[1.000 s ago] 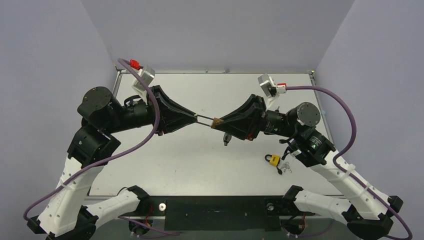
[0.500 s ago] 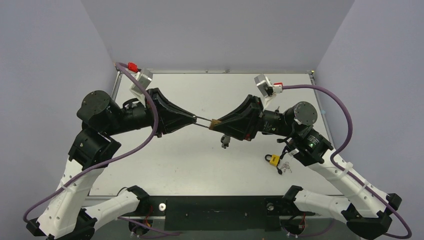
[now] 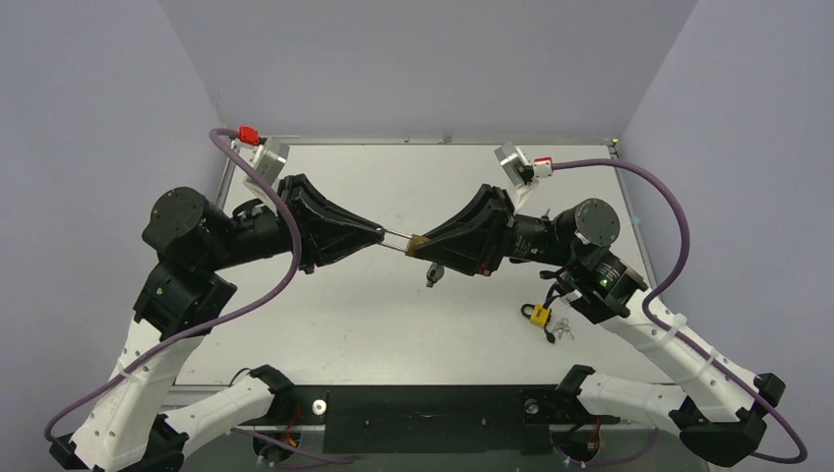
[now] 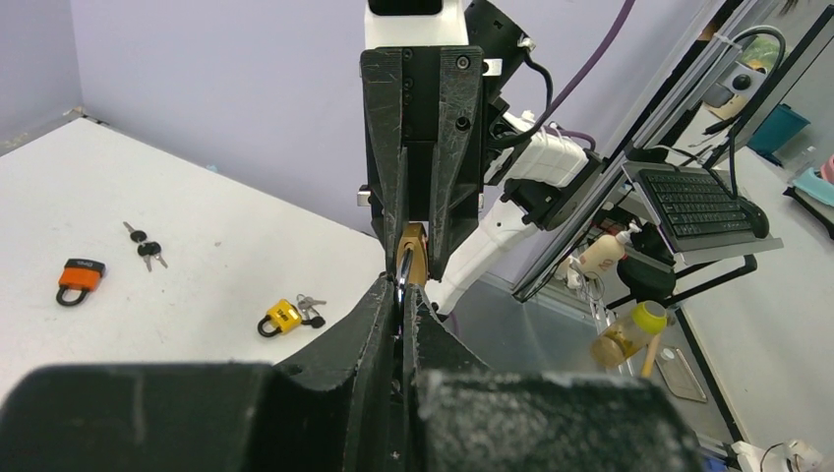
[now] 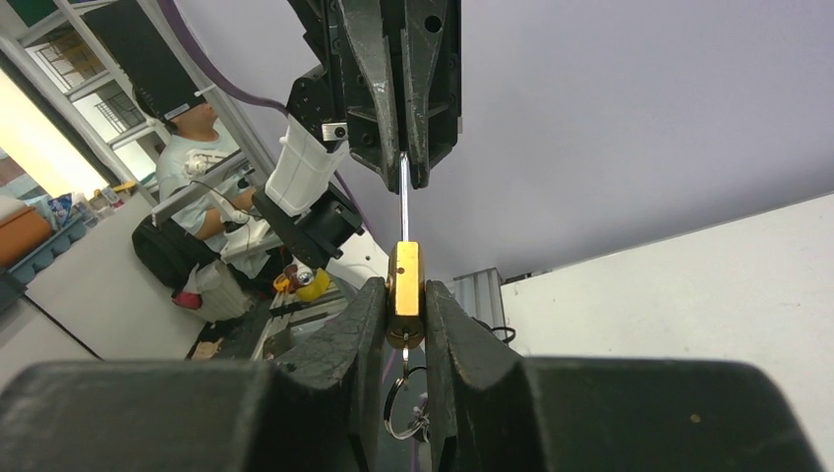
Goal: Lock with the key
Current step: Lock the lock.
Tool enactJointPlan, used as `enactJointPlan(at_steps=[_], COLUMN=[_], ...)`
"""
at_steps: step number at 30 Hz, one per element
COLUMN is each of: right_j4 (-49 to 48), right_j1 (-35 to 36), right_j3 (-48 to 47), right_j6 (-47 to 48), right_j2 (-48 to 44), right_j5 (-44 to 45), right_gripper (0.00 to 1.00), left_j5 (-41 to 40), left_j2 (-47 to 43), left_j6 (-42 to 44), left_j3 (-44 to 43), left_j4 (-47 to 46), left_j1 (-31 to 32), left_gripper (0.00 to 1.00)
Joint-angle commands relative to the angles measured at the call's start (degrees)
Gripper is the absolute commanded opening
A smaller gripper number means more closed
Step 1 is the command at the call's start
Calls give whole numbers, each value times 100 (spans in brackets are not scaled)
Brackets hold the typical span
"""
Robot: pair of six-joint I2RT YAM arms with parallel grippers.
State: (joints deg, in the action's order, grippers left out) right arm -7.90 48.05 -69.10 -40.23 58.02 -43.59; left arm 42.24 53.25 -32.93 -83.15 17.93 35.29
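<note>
Brass padlock hangs in the air between your two arms, high over the bench. Your right hand is clamped on its gold body. Your left hand is pinched shut on the thin steel shackle.

In the last second both arms slid a little to the left together, and the lock went with them. The bunch of keys that dangles under the lock swung that way too. The bit of shackle you can see between the two hands looks about as long as before, so I think it has not been pushed in yet. The grip on both ends did not slip, which is good.

A key seems to sit in the bottom of the lock, but it is too small to be sure. The next job, I think, is to push the shackle home and turn that key. A yellow padlock lies on the bench near your right arm; leave it alone.
</note>
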Motion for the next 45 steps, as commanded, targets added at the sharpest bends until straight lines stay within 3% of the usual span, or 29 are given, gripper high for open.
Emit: enactJointPlan(at_steps=[1,10,36,42,45], right_j4=[-584,-354,181,483,521], right_j1=[112,137,137,120,73], right_j3=[-237,-353,-718,-543,-375], right_j6=[-65,77,372,648,680], right_j2=[132,222,340,174,27], right_j5=[251,846,1293,1472,1501], right_gripper=[0,0,0,0,0], left_j5=[119,-174,-1420,-2709,-2965], left_j2=[64,84,362,151,33], left_j6=[-158,-18,476,461,479], left_j3=[131,306,405,362,371], left_j4=[-309,-194,521,633,579], left_j1=[152,536,1777,1765,1750], left_gripper=[0,0,0,0,0])
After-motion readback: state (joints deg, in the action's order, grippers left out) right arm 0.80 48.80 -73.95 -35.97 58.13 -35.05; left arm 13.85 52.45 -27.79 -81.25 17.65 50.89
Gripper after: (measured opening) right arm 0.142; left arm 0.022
